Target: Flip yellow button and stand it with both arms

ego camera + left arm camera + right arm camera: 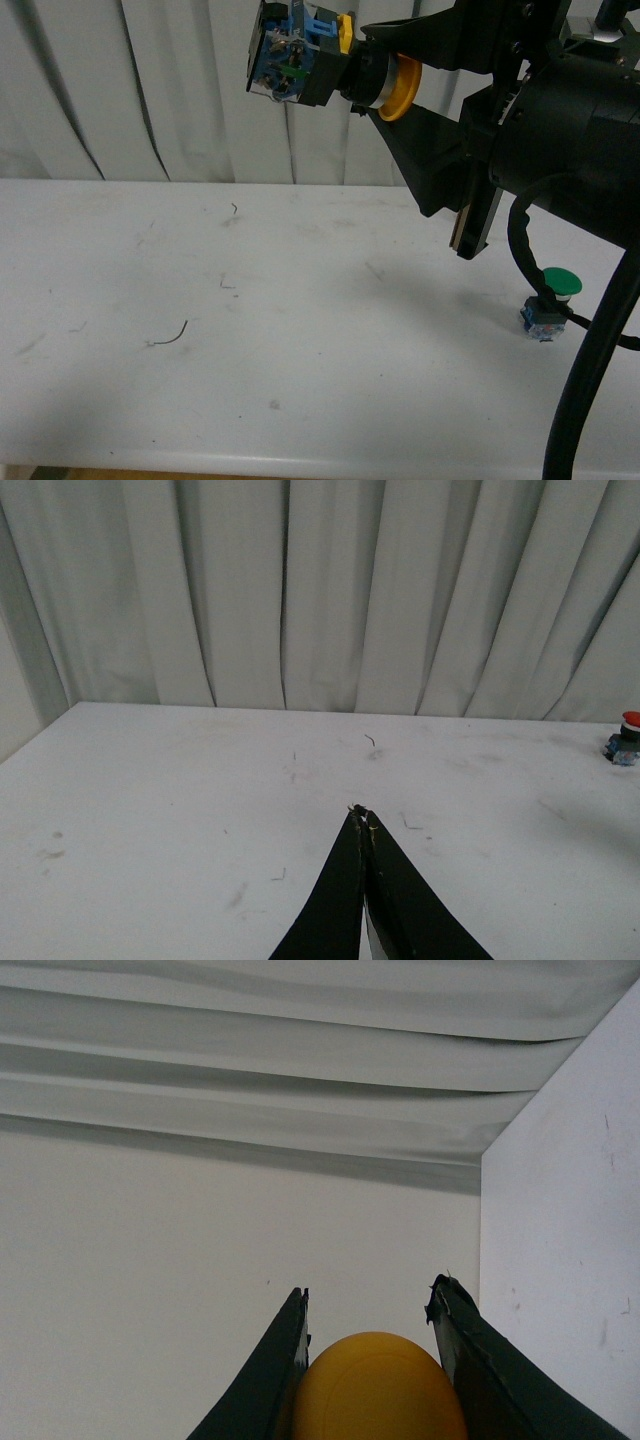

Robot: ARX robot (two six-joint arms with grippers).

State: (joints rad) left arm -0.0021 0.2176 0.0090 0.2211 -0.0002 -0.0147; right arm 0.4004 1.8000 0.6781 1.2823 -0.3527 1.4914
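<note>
In the front view the right pincer (375,78) grips the small yellow button (300,60), which has a mushroom cap, a silver collar and a blue-marked block base. It is high above the white tabletop (300,320) and lies sideways. The right wrist view shows only the cap between two black fingers (275,1380). The left pincer (362,820) appears only in its own camera, pressed together and empty. A green-capped button (553,300) stands on the tabletop in the front view. A red-capped button (625,738) shows only in the left wrist view.

The yellow button (325,65) has a yellow-orange cap and blue-marked base; the table (300,300) is white.
</note>
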